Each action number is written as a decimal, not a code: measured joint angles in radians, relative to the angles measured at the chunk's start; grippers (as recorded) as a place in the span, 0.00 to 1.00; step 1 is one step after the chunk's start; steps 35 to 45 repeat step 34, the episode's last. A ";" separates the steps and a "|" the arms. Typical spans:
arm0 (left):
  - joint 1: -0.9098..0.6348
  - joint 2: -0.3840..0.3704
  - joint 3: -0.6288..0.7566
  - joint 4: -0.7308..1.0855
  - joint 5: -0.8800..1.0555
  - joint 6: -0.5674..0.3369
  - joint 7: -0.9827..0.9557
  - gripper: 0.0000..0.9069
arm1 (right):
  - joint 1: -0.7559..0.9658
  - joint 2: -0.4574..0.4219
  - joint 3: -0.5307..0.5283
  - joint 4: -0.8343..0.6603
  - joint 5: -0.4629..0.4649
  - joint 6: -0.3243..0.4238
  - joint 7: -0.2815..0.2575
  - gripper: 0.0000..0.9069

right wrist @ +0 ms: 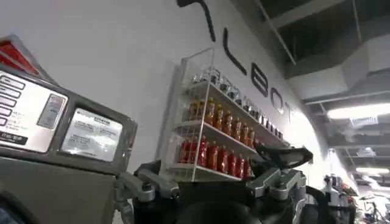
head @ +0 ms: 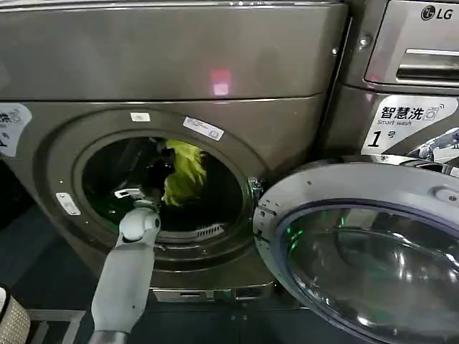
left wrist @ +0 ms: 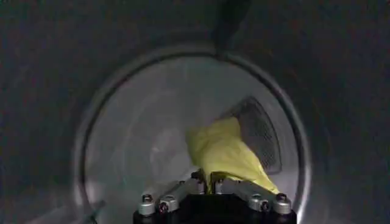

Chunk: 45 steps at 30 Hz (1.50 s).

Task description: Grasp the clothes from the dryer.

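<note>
With its arm reaching through the porthole of the dryer point(head: 179, 64), the left tool point(left wrist: 208, 180) is pressed together, pinching the clothes point(left wrist: 226, 152) inside the drum; dragging fabric may snag the rim and slip free; the right tool point(right wrist: 210, 182), whose state cannot be told, idles aloft near a bottle rack point(right wrist: 213, 131).

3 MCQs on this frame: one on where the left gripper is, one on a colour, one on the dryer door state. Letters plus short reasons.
1. Where is the left gripper?
A. inside the dryer drum
B. on the floor
C. on the LG machine

2. What colour is the fabric of the clothes at the fingertips?
A. red
B. yellow-green
C. navy

3. What state is the dryer door in?
A. latched shut
B. removed
C. swung open

Answers:
1 A: the arm reaches through the porthole, and the left wrist view shows the drum wall around the gripper.
2 B: bright yellow-green fabric sits between the closed fingers.
3 C: the door hangs open to the robot's right of the porthole.
</note>
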<state>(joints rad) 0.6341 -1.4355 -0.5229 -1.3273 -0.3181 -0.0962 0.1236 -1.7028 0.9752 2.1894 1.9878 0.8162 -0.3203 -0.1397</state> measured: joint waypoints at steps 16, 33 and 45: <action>0.050 -0.017 -0.004 -0.057 -0.016 0.017 -0.025 0.00 | 0.000 -0.007 0.002 -0.010 0.003 0.034 0.006 1.00; 0.053 -0.025 0.012 -0.065 -0.005 0.018 -0.020 0.00 | -0.016 -0.013 0.028 -0.005 0.000 0.034 -0.013 1.00; 0.053 -0.025 0.012 -0.066 -0.005 0.018 -0.020 0.00 | -0.017 -0.013 0.030 -0.003 0.000 0.034 -0.014 1.00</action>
